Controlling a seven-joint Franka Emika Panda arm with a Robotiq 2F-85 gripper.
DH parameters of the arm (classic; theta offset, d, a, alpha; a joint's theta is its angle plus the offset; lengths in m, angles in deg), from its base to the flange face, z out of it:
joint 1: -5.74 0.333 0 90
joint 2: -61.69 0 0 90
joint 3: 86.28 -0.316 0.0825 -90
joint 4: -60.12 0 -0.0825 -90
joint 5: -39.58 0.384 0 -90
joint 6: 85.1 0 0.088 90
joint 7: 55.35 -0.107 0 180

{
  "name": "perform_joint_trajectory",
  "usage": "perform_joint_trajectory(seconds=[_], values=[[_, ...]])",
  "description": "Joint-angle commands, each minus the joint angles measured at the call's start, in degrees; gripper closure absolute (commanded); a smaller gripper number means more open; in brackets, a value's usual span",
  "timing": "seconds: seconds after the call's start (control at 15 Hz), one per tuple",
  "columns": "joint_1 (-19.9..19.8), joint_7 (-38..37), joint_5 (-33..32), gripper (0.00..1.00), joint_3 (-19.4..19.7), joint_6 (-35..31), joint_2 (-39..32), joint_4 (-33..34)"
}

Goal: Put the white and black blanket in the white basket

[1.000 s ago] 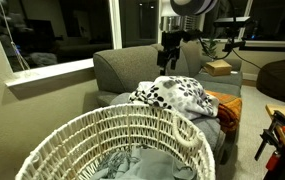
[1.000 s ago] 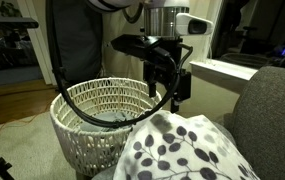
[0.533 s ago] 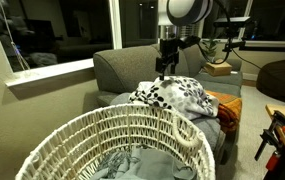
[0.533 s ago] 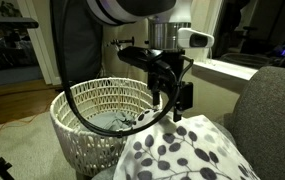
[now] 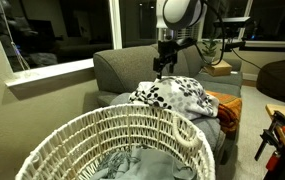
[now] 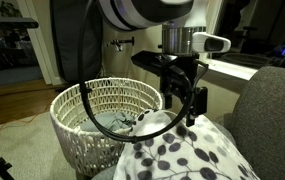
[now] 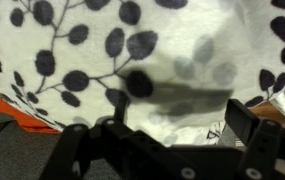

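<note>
The white and black blanket (image 5: 179, 95) lies bunched on the grey sofa, white fleece with black leaf blotches. It also shows in an exterior view (image 6: 182, 150) and fills the wrist view (image 7: 132, 50). My gripper (image 5: 162, 68) hangs just above the blanket's top, also seen in an exterior view (image 6: 185, 104). In the wrist view the gripper (image 7: 172, 130) is open, with its fingers spread and nothing between them. The white basket (image 5: 92, 130) stands on the floor beside the sofa, and an exterior view shows its braided rim (image 6: 77, 100).
A grey cloth (image 5: 142, 165) lies inside the basket. An orange striped blanket (image 5: 228, 108) lies under and beside the spotted one on the grey sofa (image 5: 122, 65). A window sill (image 5: 52, 72) runs behind the sofa. A cardboard box (image 5: 218, 68) sits on the sofa's far end.
The gripper has moved sideways over the blanket and come slightly lower. The blanket and basket have not moved.
</note>
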Motion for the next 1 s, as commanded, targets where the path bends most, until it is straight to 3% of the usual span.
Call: perform_joint_trajectory(seconds=[0.0, 0.93], values=[[0.0, -2.2, -0.4, 0.0, 0.3, 0.2, -2.3, 2.1], [0.6, -2.7, -0.9, 0.0, 0.9, 1.0, -7.8, 4.1]])
